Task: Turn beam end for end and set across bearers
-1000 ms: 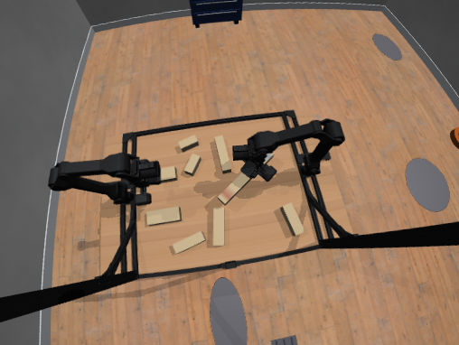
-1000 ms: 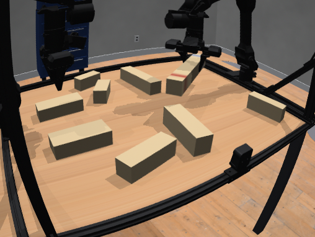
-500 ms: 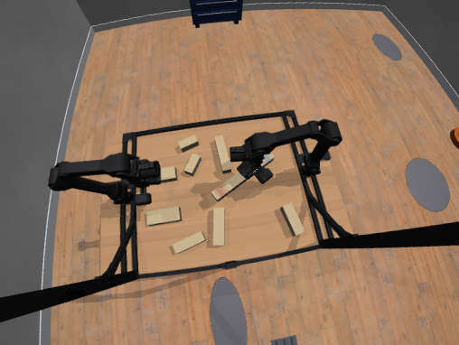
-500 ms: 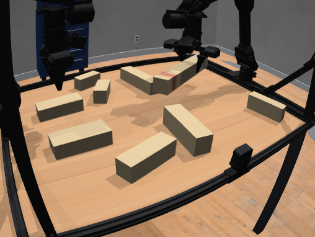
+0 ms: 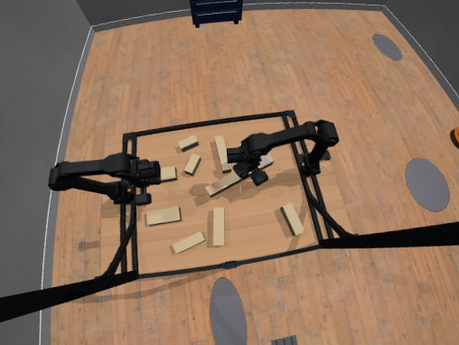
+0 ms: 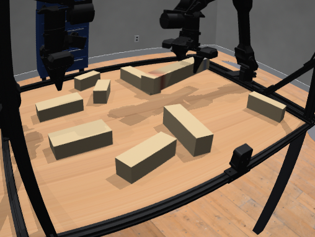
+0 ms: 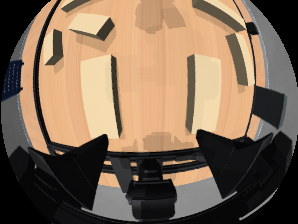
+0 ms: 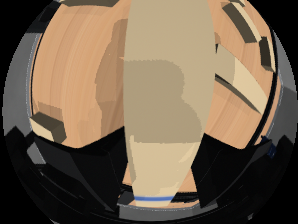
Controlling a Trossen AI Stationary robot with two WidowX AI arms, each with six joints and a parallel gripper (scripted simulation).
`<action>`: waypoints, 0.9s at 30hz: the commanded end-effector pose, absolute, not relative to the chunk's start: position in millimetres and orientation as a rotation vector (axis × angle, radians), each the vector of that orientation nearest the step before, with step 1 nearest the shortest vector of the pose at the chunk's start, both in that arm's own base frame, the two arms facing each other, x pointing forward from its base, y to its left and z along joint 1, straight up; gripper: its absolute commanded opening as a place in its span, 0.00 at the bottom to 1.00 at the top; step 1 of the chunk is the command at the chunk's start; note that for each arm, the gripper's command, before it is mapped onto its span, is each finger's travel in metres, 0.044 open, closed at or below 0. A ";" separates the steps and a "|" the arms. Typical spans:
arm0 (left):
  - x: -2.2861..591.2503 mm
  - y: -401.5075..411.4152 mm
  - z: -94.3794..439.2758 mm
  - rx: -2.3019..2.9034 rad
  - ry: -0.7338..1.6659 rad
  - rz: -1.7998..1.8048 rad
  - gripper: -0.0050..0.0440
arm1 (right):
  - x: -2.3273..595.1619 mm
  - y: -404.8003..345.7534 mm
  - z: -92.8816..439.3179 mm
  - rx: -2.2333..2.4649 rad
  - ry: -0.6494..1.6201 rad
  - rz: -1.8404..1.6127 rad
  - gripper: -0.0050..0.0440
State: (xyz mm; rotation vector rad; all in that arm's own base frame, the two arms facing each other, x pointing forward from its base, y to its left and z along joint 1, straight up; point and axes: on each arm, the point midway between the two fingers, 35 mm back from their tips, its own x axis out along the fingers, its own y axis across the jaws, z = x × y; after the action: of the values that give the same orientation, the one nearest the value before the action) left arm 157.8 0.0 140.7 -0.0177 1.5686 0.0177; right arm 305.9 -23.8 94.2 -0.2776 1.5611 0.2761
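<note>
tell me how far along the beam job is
Looks done: the beam is gripped, between the right gripper's fingers. In hand: placing it; it lies square across no pair of blocks. Whether it's turned end for end, I can't tell. Left: setting it centred across the bearers, then letting go. The left gripper is open and empty.
</note>
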 end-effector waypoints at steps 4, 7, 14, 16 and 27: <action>157.5 0.0 140.9 -0.020 1.571 0.020 1.00 | 317.7 -21.4 96.0 -0.225 1.559 0.225 0.10; 157.5 0.0 140.9 -0.020 1.571 0.020 1.00 | 321.6 -20.5 96.1 -0.205 1.561 0.205 0.10; 157.5 0.0 140.9 -0.020 1.571 0.020 1.00 | 328.0 -19.0 96.3 -0.176 1.564 0.176 0.10; 157.5 0.0 140.9 -0.020 1.571 0.020 1.00 | 330.5 -18.4 96.4 -0.166 1.564 0.166 0.10; 157.5 0.0 140.9 -0.020 1.571 0.020 1.00 | 344.1 -15.1 96.6 -0.123 1.567 0.123 0.10</action>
State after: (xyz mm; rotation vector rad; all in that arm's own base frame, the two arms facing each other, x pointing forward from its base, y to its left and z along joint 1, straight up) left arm 157.8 0.0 140.7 -0.0177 1.5686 0.0177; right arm 337.3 -16.6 95.3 -0.1350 1.5737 0.1319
